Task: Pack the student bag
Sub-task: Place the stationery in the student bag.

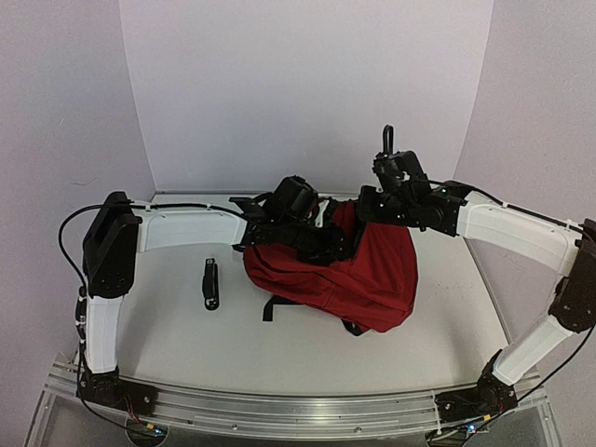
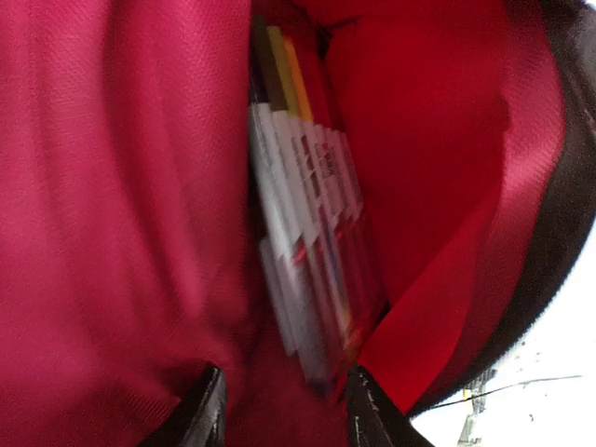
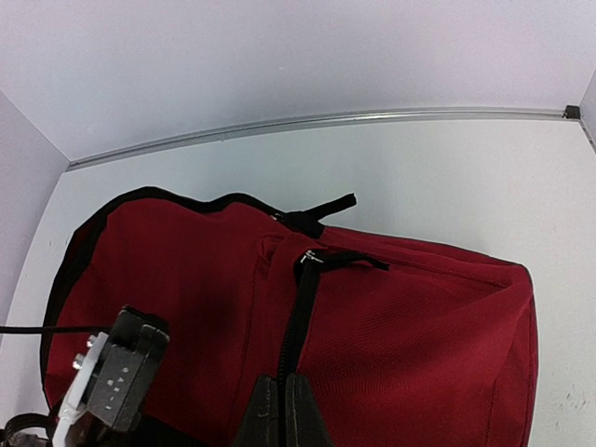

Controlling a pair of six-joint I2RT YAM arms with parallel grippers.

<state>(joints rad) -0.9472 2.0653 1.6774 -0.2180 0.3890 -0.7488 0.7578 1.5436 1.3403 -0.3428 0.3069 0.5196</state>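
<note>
The student bag point(image 1: 372, 275) is a dark red backpack lying in the middle of the table. My left gripper point(image 2: 284, 414) is inside its opening, and its arm reaches in from the left point(image 1: 298, 219). The jaws stand apart and hold nothing. A blurred pack of coloured pens point(image 2: 312, 242) lies in the bag just beyond the fingertips point(image 2: 203, 410), between red fabric walls. My right gripper point(image 3: 284, 414) is shut on the bag's black zipper edge point(image 3: 296, 317) and holds the opening up at the back of the bag point(image 1: 377, 207).
A small black object point(image 1: 210, 283) lies on the table left of the bag. A black strap point(image 1: 270, 307) sticks out at the bag's front. The walls stand close behind. The left arm's wrist point(image 3: 112, 382) shows at the bottom left of the right wrist view.
</note>
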